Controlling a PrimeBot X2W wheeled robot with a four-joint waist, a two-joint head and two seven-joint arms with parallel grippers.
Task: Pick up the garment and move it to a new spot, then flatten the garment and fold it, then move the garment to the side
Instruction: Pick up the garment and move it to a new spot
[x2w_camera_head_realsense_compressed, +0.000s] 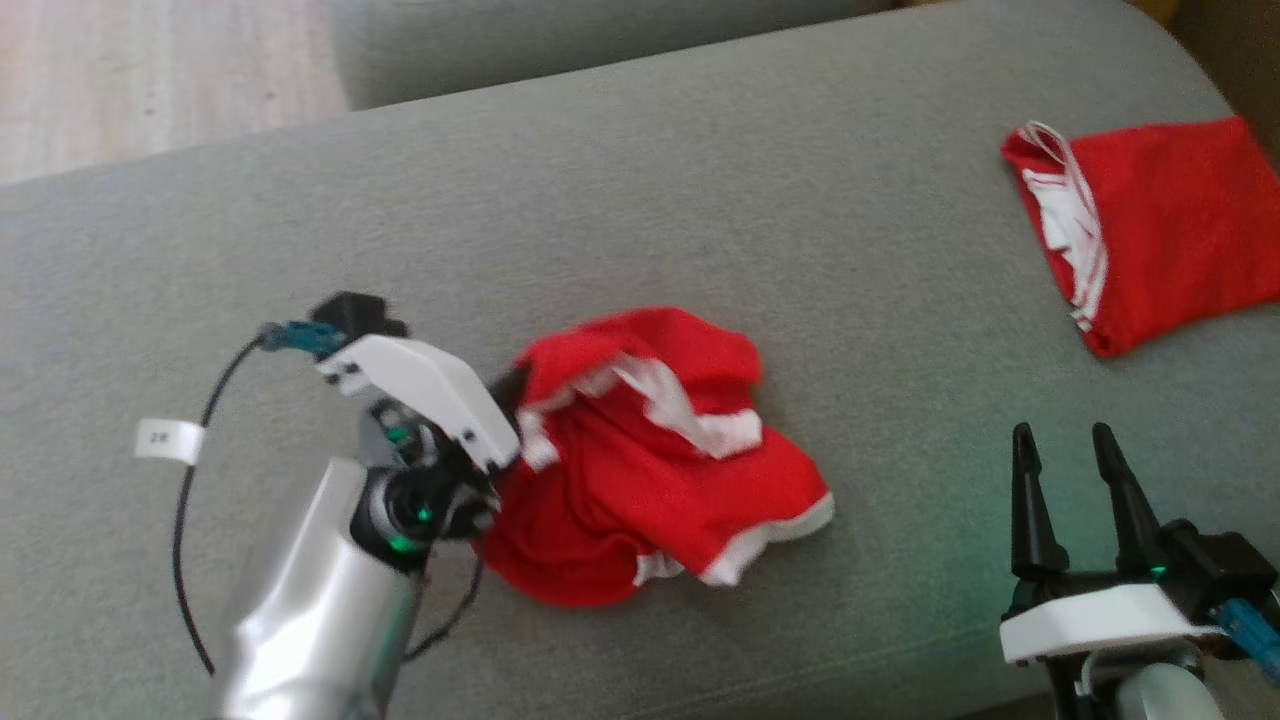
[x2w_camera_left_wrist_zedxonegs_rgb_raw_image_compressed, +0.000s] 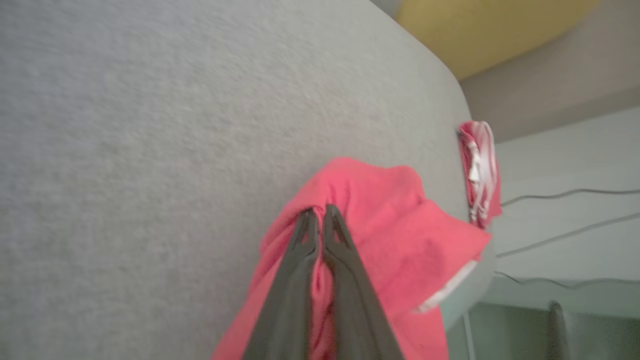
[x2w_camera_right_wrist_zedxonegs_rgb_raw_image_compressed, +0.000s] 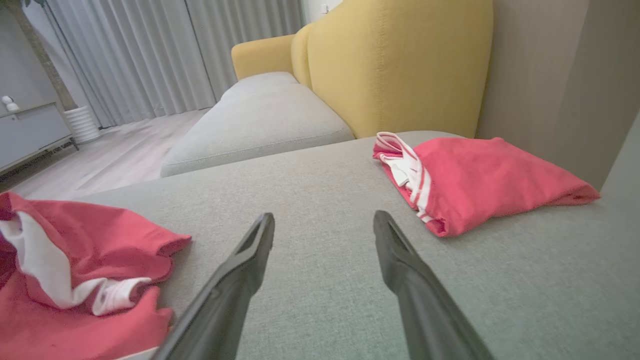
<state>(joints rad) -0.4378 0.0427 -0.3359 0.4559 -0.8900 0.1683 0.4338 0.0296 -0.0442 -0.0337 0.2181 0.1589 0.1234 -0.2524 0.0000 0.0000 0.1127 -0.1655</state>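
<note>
The crumpled red garment with white trim (x2w_camera_head_realsense_compressed: 650, 470) lies in a loose heap on the grey fabric sofa cushion (x2w_camera_head_realsense_compressed: 700, 180), toward the cushion's near edge and left of centre as you look down from the head camera. The left gripper (x2w_camera_left_wrist_zedxonegs_rgb_raw_image_compressed: 320, 212) has its two dark fingers pressed together on a pinch of red cloth at the heap's left side. Only a thin fold sits between them.

That thin bite is your main risk. If you lift fast, the fold may slip out and the heap will drop back just as tangled. A one-corner lift may also leave the rest hanging as a twisted rope, which would make flattening harder. Low dragging could pull the cloth over the cushion's near edge. Watch the black cable loop (x2w_camera_head_realsense_compressed: 190, 480) on the left arm too, since it hangs close to the cloth and could catch.

The heap has no clean axis. As far as I can judge, it runs diagonally from the gripped side to the white-hemmed edge, which points toward the right gripper (x2w_camera_head_realsense_compressed: 1060, 432). That gripper stands wide open, holds nothing, and is well apart from the heap.

Keep clear of the folded red garment (x2w_camera_head_realsense_compressed: 1170, 220) at the far right.
</note>
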